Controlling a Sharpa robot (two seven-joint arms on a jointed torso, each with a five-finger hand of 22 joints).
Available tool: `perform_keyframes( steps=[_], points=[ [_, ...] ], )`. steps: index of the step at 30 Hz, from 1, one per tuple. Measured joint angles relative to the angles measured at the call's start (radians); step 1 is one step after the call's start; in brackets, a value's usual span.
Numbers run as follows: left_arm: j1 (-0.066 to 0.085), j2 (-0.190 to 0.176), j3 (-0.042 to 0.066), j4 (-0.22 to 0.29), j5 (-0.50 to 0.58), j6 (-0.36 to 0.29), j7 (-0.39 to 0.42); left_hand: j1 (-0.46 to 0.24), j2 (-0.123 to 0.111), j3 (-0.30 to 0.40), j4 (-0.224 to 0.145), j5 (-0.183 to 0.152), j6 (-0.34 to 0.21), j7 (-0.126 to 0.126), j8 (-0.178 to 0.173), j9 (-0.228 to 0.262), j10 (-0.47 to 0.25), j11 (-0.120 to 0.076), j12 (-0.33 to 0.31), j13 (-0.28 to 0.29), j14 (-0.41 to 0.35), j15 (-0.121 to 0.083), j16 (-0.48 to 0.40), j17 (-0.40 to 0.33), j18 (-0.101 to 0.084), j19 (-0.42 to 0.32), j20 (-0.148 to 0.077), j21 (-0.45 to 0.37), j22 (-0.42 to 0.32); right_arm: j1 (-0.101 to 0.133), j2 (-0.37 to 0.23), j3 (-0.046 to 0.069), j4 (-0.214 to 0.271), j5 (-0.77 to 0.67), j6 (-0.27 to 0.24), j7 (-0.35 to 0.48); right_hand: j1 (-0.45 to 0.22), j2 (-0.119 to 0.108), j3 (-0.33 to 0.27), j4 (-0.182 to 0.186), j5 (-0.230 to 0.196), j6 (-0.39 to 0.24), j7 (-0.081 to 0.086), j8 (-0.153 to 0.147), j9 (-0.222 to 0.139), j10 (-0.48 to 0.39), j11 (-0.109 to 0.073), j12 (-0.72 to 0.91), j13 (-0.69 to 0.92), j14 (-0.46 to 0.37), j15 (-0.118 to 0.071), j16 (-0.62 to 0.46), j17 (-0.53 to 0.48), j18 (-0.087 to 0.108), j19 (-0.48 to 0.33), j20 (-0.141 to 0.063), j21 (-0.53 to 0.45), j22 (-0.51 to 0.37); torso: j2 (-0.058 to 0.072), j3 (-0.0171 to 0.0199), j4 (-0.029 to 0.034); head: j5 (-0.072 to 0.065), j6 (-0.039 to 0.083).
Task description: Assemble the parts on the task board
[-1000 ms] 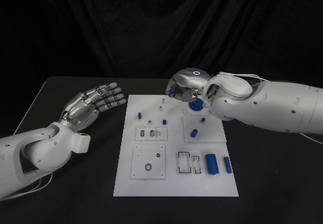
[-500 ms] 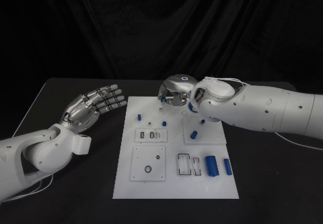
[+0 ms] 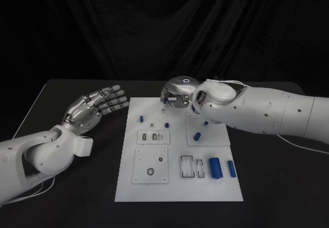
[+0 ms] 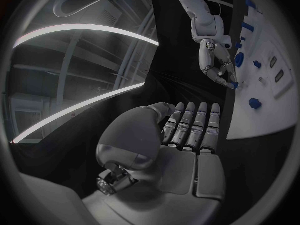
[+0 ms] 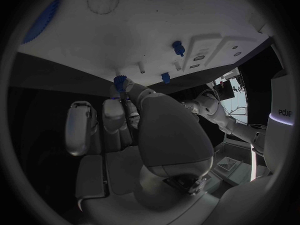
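The right robot hand [image 3: 179, 93] hovers over the task board's [image 3: 178, 190] far edge — pinching a small blue part [image 5: 119, 81] at its fingertips. The left robot hand [image 3: 96, 107] hangs beside the board, fingers extended close together — holding nothing.

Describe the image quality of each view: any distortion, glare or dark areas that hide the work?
Head view: evenly lit, white board sharp against the black table, but the right arm covers the far right parts. Left wrist view: strong fisheye bend, bright ceiling strips glare, open left hand in shade. Right wrist view: board edge curves, right hand dim, a small blue part at its fingertips still readable.
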Motion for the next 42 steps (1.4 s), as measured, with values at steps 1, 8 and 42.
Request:
perform_keyframes(
  steps=[1, 8, 42],
  points=[
    [0.0, 0.0, 0.0, 0.0, 0.0, 0.0, 0.0, 0.0, 0.0, 0.0, 0.0, 0.0, 0.0, 0.0, 0.0, 0.0, -0.002, 0.001, 0.0, 0.0, 0.0, 0.0, 0.001, 0.0, 0.0, 0.0, 0.0, 0.0, 0.0, 0.0, 0.0, 0.0, 0.0, -0.002, -0.001, 0.0, 0.0, 0.0, 0.0, 0.0, 0.0, -0.002, 0.002, 0.0, 0.0, 0.0, 0.0, 0.0, 0.0, 0.0, 0.0, 0.0, 0.0, 0.0, 0.0, 0.0, 0.0, 0.0, 0.0, 0.0001, -0.0001, 0.0, 0.0],
    [0.0, 0.001, 0.0, -0.003, 0.0, 0.003, 0.0, 0.0, 0.0, 0.0, 0.0, 0.0, 0.0, 0.0, 0.0, 0.0, -0.002, 0.001, 0.0, 0.0, 0.0, 0.0, 0.001, 0.0, 0.0, 0.0, 0.0, 0.0, 0.0, -0.003, -0.002, 0.0, 0.0, -0.015, -0.009, -0.001, 0.0, 0.0, 0.003, -0.003, 0.001, -0.009, 0.002, -0.007, 0.0, 0.001, -0.001, -0.011, 0.0, -0.009, -0.001, -0.008, -0.015, 0.0, -0.009, 0.003, -0.008, -0.009, -0.002, 0.0001, -0.0019, -0.001, 0.0],
    [0.0, 0.01, 0.0, -0.023, 0.001, 0.009, 0.0, -0.004, -0.004, 0.008, -0.003, 0.0, 0.0, 0.0, 0.0, 0.0, -0.002, 0.001, 0.0, 0.001, -0.004, 0.003, 0.001, -0.001, 0.0, 0.0, 0.0, 0.0, 0.0, -0.022, 0.039, 0.002, -0.063, -0.024, 0.014, -0.001, -0.021, -0.02, -0.007, 0.016, 0.0, -0.064, 0.001, -0.054, -0.004, 0.022, -0.022, -0.071, 0.0, -0.035, 0.014, -0.051, -0.07, 0.0, -0.035, 0.014, -0.038, -0.044, -0.003, -0.0006, -0.0005, -0.009, -0.01]
  ],
)
